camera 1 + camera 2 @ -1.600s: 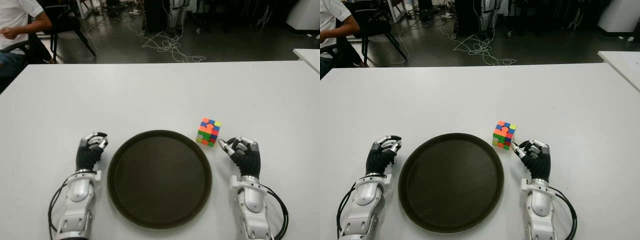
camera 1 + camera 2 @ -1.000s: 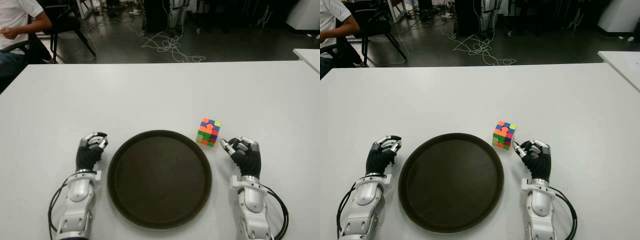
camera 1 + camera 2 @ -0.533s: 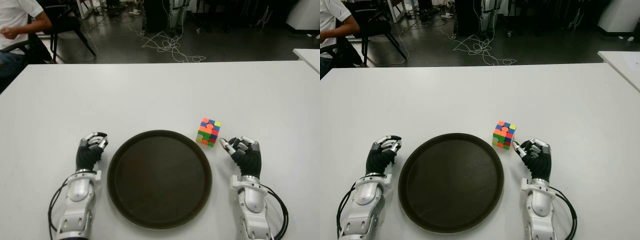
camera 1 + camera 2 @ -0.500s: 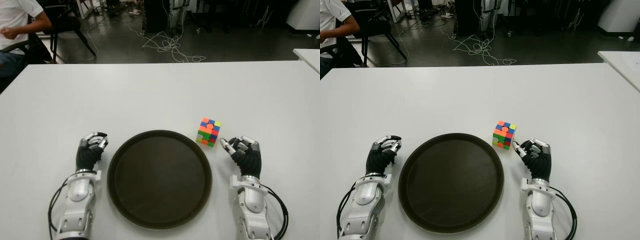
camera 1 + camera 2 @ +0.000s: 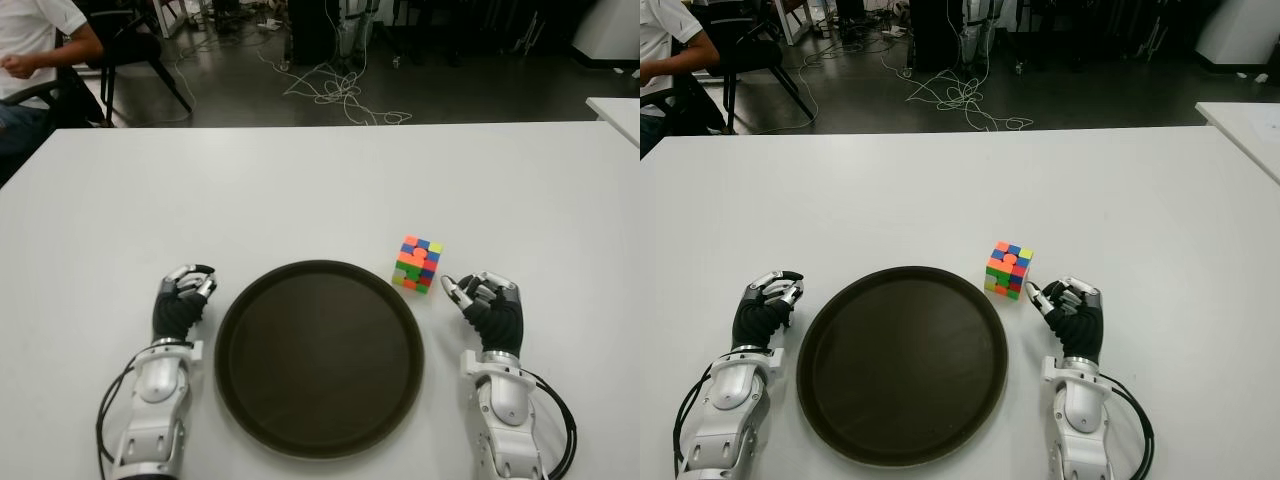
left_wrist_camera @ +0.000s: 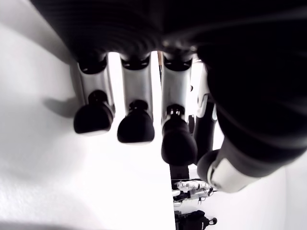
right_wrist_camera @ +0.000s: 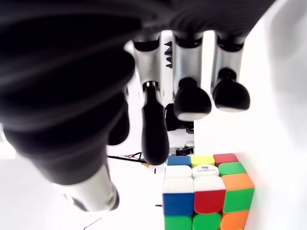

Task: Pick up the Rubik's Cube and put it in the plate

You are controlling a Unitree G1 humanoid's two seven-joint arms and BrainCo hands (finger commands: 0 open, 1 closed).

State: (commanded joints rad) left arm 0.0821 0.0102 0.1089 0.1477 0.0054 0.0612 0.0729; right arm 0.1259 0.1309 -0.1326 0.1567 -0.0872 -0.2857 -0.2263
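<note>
The cube (image 5: 418, 264) is a patchwork of orange, blue, yellow, green and red squares (white ones too), the plate (image 5: 318, 357) dark brown, the bench (image 5: 300, 190) white.

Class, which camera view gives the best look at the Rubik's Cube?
The right wrist view: the Rubik's Cube fills the foreground, its single stickers clear, beyond the right hand. Both eye views show it small but whole on the table, beside the plate. The left wrist view does not show it.
</note>
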